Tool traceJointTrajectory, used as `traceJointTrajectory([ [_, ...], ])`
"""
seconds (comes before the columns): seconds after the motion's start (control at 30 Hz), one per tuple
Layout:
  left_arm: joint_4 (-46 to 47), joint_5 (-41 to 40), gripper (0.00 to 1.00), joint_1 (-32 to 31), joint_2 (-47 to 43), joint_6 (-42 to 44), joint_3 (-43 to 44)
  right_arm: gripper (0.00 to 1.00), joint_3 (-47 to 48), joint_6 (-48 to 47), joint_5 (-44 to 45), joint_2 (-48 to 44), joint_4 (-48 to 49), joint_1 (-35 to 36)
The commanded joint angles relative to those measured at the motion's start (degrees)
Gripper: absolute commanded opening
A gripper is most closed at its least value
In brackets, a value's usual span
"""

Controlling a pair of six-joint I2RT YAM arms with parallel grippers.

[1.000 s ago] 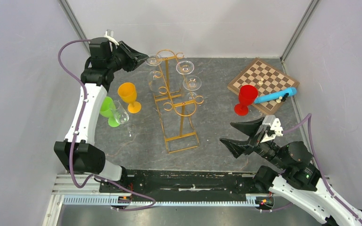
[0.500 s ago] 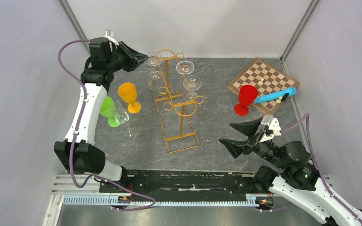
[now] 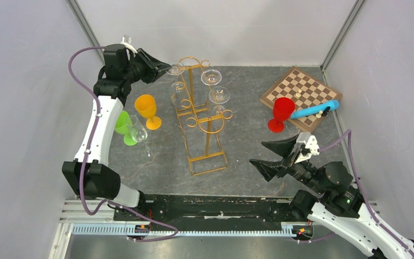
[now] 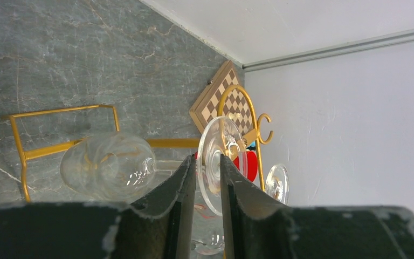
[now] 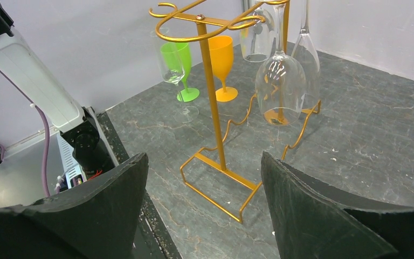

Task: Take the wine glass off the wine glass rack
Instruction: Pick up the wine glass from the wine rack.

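Little has shifted: the left arm [image 3: 101,124] has only nudged toward the rack [image 5: 212,102]. Its jaws bracket the foot of the wine glass [image 4: 105,172], which hangs upside down at the far left corner; I cannot tell whether they pinch. Removal is undone. The right arm's [image 3: 334,178] jaws gape empty. Neighbouring glasses [image 3: 211,77] and the back wall crowd it; bare worktop [image 3: 156,156] lies nearer.

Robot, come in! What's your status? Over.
Left gripper straddling wine glass foot, grip unclear. Right gripper open, empty. Glass on rack; other glasses close.
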Motion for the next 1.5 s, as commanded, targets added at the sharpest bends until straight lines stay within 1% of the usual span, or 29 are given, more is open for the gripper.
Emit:
traceJointTrajectory([
  [0.0,2.3,2.1,0.28,-0.4,-0.4,-1.6,0.1,0.79,-0.2,0.5,0.5,-0.3,2.7,-0.1],
  [0.17,2.3,2.5,0.21,-0.4,-0.3,-1.4,0.3,0.79,-0.5,0.3,0.5,-0.4,2.8,-0.1],
  [0.2,2.3,2.6,0.16,-0.4,-0.2,-1.3,0.4,0.79,-0.6,0.4,0.5,-0.3,2.8,0.0],
  [0.27,2.3,2.8,0.09,-0.4,-0.2,-1.3,0.5,0.79,-0.7,0.5,0.4,-0.3,3.0,-0.1],
  [0.37,1.7,2.8,0.03,-0.4,0.0,-1.1,1.5,0.79,-0.8,0.6,0.4,-0.3,3.1,-0.1],
  [1.03,-1.9,2.3,0.02,-0.1,-1.2,-0.9,9.2,0.79,-0.1,0.4,0.0,0.5,3.4,0.0],
  [1.47,-2.4,0.2,0.02,1.8,-3.2,0.6,8.8,0.79,-0.2,0.7,0.2,0.1,3.1,-0.1],
])
